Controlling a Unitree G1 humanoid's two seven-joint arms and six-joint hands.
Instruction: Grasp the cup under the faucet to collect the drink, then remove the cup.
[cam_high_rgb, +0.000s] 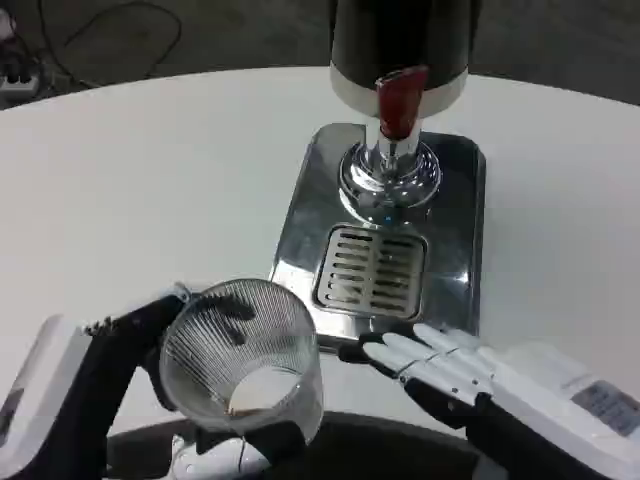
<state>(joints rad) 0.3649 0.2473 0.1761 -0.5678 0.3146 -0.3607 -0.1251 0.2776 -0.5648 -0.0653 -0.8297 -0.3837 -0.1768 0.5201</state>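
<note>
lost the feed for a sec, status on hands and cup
Left hand holds the ribbed cup, away from the faucet. Right hand open at drip tray edge. Path unobstructed.
</note>
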